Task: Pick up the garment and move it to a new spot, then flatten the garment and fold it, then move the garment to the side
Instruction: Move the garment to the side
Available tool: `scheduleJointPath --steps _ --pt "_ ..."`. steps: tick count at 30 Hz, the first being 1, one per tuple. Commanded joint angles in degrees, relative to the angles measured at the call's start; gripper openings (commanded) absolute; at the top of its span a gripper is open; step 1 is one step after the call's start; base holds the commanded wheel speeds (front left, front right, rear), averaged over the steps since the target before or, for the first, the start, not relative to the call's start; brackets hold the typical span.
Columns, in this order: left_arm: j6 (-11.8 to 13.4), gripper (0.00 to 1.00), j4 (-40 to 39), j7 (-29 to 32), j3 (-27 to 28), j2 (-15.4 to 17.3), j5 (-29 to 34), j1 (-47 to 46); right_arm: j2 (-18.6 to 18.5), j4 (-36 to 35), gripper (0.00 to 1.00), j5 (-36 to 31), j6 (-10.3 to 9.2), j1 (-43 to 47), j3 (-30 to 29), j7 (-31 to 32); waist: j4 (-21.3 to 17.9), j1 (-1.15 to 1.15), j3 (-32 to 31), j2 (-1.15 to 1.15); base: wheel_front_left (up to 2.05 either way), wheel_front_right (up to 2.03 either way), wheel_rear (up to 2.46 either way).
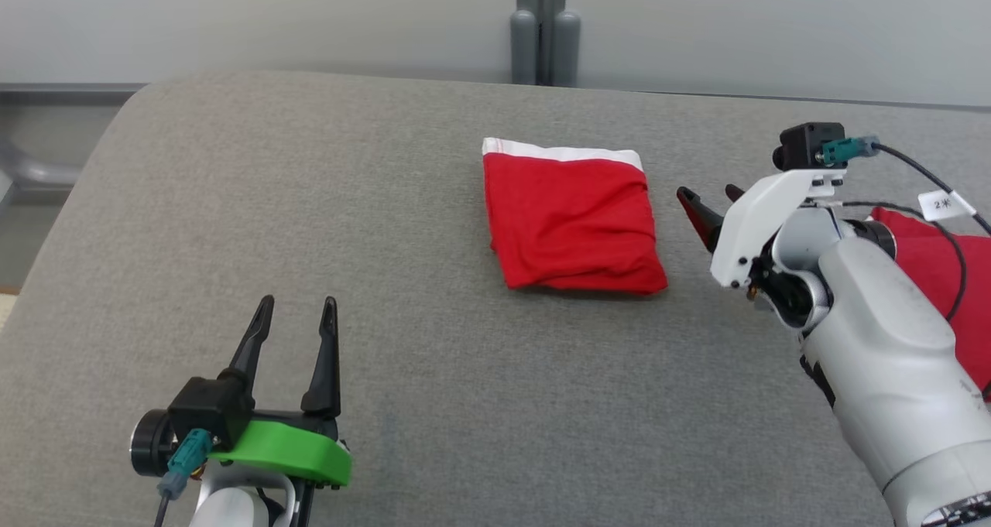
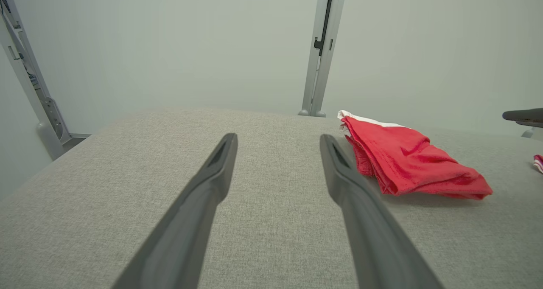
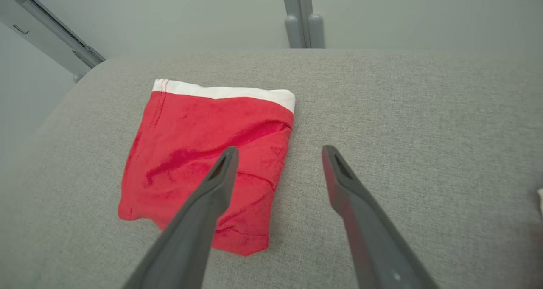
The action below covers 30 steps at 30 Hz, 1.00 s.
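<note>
The garment (image 1: 571,219) is red with a white band along its far edge, folded into a compact rectangle on the grey padded surface (image 1: 433,403). It also lies at the right in the left wrist view (image 2: 407,161) and at the left in the right wrist view (image 3: 203,161). My right gripper (image 1: 708,202) hovers just right of the garment, open, fingers pointing toward it, holding nothing (image 3: 278,153). My left gripper (image 1: 298,306) stands open and empty at the near left, well apart from the garment (image 2: 278,140).
More red cloth (image 1: 948,279) lies behind my right forearm at the right edge. A grey post (image 1: 544,28) rises behind the far edge of the surface. The surface's left edge curves down toward a metal frame (image 1: 31,171).
</note>
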Motion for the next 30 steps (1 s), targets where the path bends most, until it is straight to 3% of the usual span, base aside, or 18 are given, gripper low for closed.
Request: scheduleJointPath --steps 1,7,13,25,26,27,28,30 --pt "-0.1 1.0 0.2 -0.1 -0.5 0.0 -0.7 -1.3 -0.1 2.5 1.0 -0.1 0.0 -2.6 -0.6 1.8 4.5 0.0 2.4 0.0 0.0 0.0 0.0" --pt "0.6 1.0 0.6 -0.1 -3.2 -0.1 -2.5 -3.0 -1.3 14.0 1.0 0.2 0.0 -8.9 -2.8 8.9 9.7 0.0 4.7 0.0 0.0 0.0 0.0" --pt "1.4 1.0 0.6 -0.1 -5.1 -0.1 -4.2 -4.0 -2.1 22.2 1.0 0.5 0.0 -12.6 -5.0 12.0 12.9 0.0 6.9 0.0 0.0 0.0 0.0" --pt "2.4 1.0 0.5 -0.1 -6.4 -0.1 -4.8 -4.8 -1.4 28.3 1.0 0.6 0.0 -12.8 -6.0 11.4 14.1 0.0 8.6 0.0 0.0 0.0 0.0" --pt "2.4 1.0 0.5 -0.1 -6.4 -0.1 -4.8 -4.9 -1.0 27.9 0.45 1.0 0.01 -12.6 -5.9 11.0 13.9 0.0 8.7 0.0 0.0 0.0 0.0" --pt "2.4 1.0 0.6 -0.1 -6.4 -0.1 -4.7 -5.0 -0.7 27.5 0.09 1.2 0.02 -12.4 -5.7 10.7 13.7 0.0 8.6 0.0 0.0 0.0 0.0" --pt "2.4 1.0 0.6 -0.1 -6.3 -0.1 -4.6 -5.0 -0.5 27.0 0.0 1.5 0.02 -12.1 -5.4 10.3 13.4 0.0 8.4 0.0 0.0 0.0 0.0" --pt "2.3 1.0 0.8 -0.1 -6.3 -0.1 -4.1 -4.9 -0.5 25.9 0.0 2.0 0.01 -11.8 -4.7 9.6 12.9 0.0 8.0 0.0 0.0 0.0 0.0"
